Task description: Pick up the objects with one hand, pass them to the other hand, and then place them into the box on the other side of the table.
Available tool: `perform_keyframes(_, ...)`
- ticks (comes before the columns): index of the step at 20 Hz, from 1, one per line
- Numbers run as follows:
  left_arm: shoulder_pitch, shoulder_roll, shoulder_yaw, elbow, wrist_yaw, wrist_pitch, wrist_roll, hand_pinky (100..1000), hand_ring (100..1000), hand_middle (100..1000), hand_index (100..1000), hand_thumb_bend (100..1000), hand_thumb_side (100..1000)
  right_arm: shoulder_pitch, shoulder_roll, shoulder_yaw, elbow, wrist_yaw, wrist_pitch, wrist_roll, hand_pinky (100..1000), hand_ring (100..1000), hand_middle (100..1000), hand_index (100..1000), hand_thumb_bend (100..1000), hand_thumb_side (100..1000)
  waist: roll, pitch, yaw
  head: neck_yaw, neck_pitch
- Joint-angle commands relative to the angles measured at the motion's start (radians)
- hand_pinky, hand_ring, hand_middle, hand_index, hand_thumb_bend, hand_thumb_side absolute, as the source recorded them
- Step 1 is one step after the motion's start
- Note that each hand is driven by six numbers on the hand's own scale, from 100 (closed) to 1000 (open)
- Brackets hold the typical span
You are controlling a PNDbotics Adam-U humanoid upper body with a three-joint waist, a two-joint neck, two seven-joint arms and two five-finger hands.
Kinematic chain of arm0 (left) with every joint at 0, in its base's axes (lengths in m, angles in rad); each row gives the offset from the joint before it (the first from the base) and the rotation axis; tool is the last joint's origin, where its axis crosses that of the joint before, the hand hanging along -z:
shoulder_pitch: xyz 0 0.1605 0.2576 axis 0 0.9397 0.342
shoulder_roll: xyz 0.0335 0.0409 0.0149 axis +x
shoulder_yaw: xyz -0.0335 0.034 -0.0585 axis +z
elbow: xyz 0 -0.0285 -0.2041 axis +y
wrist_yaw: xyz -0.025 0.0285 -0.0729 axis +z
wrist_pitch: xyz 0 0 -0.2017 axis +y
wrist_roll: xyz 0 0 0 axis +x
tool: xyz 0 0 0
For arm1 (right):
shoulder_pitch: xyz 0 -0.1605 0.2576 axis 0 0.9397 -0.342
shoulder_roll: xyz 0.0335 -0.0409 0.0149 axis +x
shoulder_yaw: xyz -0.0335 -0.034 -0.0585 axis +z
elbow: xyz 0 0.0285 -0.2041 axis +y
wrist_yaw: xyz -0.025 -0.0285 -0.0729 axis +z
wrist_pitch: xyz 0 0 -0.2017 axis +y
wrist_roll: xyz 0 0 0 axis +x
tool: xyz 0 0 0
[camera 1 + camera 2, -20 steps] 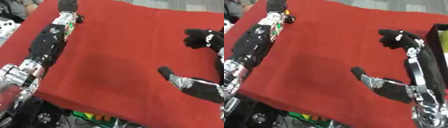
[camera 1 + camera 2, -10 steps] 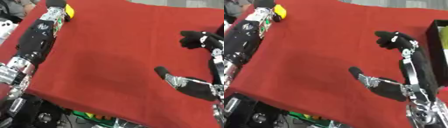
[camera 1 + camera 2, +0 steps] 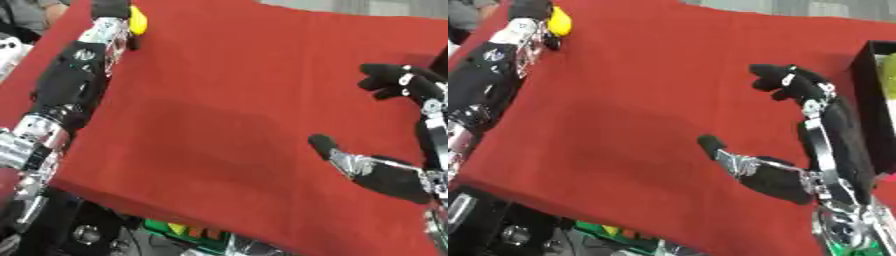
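Left hand [image 3: 533, 10] reaches the far left of the red desk [image 3: 227, 95], beside a yellow object [image 3: 559, 22]; its grasp is unclear. Right hand [image 3: 789, 170] hangs open and empty beside the black box [image 3: 868, 105].

Cloth-covered table [image 3: 227, 115] fills most of the frame. Left arm [image 3: 74, 85] runs up the left edge to the upper left corner, where the left hand [image 3: 531, 9] sits against a small object [image 3: 559, 22] on the cloth. Right hand [image 3: 798, 150] is over the cloth at centre right, and a box [image 3: 866, 100] stands at the right edge, just beside it.
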Motion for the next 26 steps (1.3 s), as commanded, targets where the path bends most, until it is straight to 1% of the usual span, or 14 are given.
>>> perform_keyframes(1,-0.01,0.036,0.011,-0.005,0.004,0.02,0.042,787,744,744,817,353,100,-0.009,0.003,-0.005,-0.014,0.0,-0.001,0.002,608,666,597,788,622,452,0.0,-0.011,0.002,0.002,-0.002)
perform_keyframes(4,-0.006,0.032,0.013,0.012,0.008,0.033,0.066,784,741,739,813,349,100,-0.009,0.003,-0.006,-0.014,0.0,-0.002,0.001,608,666,597,788,620,455,-0.005,-0.005,0.001,0.002,-0.002)
perform_keyframes(8,-0.005,0.027,0.013,0.023,0.023,0.032,0.083,779,734,731,805,343,100,-0.009,0.005,-0.004,-0.011,-0.003,-0.005,-0.001,607,665,596,786,619,455,-0.01,0.002,-0.001,0.001,-0.002)
perform_keyframes(9,-0.006,0.026,0.013,0.021,0.025,0.033,0.092,753,690,679,759,327,100,-0.01,0.005,-0.004,-0.011,-0.004,-0.006,-0.002,606,665,595,786,617,457,-0.011,0.004,-0.002,0.002,-0.002)
perform_keyframes(11,-0.007,0.025,0.015,0.014,0.026,0.041,0.132,719,625,608,694,298,100,-0.01,0.005,-0.003,-0.009,-0.005,-0.007,-0.003,606,665,595,786,615,460,-0.012,0.007,-0.003,0.003,-0.002)
perform_keyframes(12,-0.007,0.024,0.016,0.01,0.028,0.046,0.158,700,595,574,659,285,100,-0.01,0.006,-0.003,-0.008,-0.006,-0.008,-0.004,606,665,595,786,615,461,-0.013,0.008,-0.004,0.004,-0.002)
perform_keyframes(13,-0.008,0.022,0.017,0.008,0.032,0.052,0.184,665,545,518,595,255,100,-0.01,0.006,-0.002,-0.008,-0.007,-0.009,-0.005,605,665,594,786,613,462,-0.014,0.009,-0.005,0.004,-0.002)
perform_keyframes(14,-0.008,0.021,0.019,0.004,0.038,0.059,0.216,647,522,488,562,235,100,-0.009,0.006,-0.002,-0.007,-0.008,-0.009,-0.006,605,665,594,786,613,462,-0.014,0.009,-0.005,0.005,-0.002)
perform_keyframes(16,-0.009,0.018,0.023,-0.003,0.06,0.071,0.281,593,427,364,442,127,100,-0.009,0.007,-0.002,-0.006,-0.009,-0.009,-0.007,605,665,594,785,611,464,-0.016,0.01,-0.006,0.004,-0.002)
perform_keyframes(17,-0.009,0.017,0.025,-0.007,0.078,0.075,0.313,579,408,337,414,100,100,-0.009,0.007,-0.002,-0.006,-0.01,-0.01,-0.008,605,665,594,785,611,464,-0.016,0.009,-0.006,0.004,-0.002)
perform_keyframes(19,-0.008,0.017,0.028,-0.022,0.13,0.072,0.379,548,372,276,352,100,100,-0.008,0.007,-0.002,-0.005,-0.01,-0.01,-0.009,605,665,594,785,610,465,-0.016,0.009,-0.005,0.002,-0.002)
perform_keyframes(21,-0.004,0.02,0.028,-0.045,0.197,0.06,0.436,535,354,249,327,100,123,-0.009,0.006,-0.003,-0.004,-0.01,-0.009,-0.01,606,666,594,786,609,467,-0.015,0.007,-0.002,0.0,-0.002)
perform_keyframes(23,0.004,0.024,0.021,-0.079,0.272,0.036,0.462,530,339,231,311,100,154,-0.011,0.005,-0.003,-0.004,-0.009,-0.009,-0.009,606,666,595,786,610,468,-0.012,0.004,0.0,-0.001,-0.002)
perform_keyframes(26,0.032,0.031,-0.001,-0.177,0.398,-0.014,0.445,529,330,218,299,100,205,-0.015,0.001,-0.005,-0.008,-0.006,-0.005,-0.002,609,668,596,788,613,467,-0.009,-0.007,0.008,-0.024,-0.002)
